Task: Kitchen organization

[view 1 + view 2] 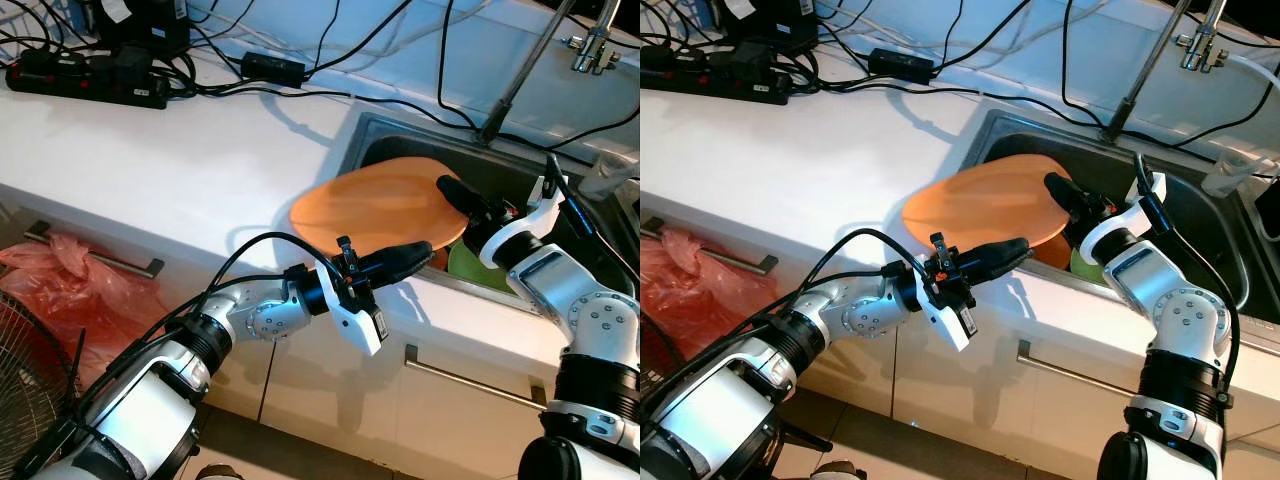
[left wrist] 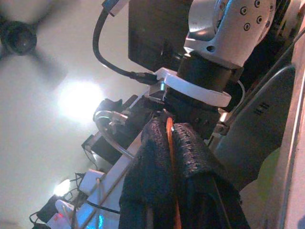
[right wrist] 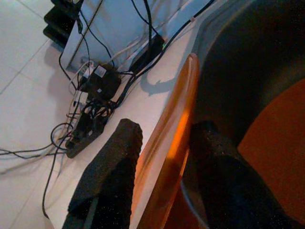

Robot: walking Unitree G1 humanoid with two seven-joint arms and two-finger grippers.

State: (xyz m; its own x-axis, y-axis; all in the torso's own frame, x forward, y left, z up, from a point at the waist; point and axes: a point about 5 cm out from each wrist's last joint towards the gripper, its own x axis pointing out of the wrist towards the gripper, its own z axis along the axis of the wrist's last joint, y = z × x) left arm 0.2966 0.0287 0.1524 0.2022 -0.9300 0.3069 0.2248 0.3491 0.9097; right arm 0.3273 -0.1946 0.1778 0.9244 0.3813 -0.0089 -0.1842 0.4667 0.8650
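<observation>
Nearest, lower centre, my left hand [image 1: 415,257] pinches the orange plate's [image 1: 385,203] near rim; my right hand [image 1: 455,192] straddles its right edge, centre frame, over the sink [image 1: 400,135] edge. Looks stiff, light, slippery

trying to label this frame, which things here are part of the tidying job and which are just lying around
In the job:
- orange plate, held over the edge of the sink
- left gripper, shut on the plate's near rim
- right gripper, at the plate's right rim
- green dish in the sink

Lying about:
- power strip and cables
- tap
- red bag
</observation>
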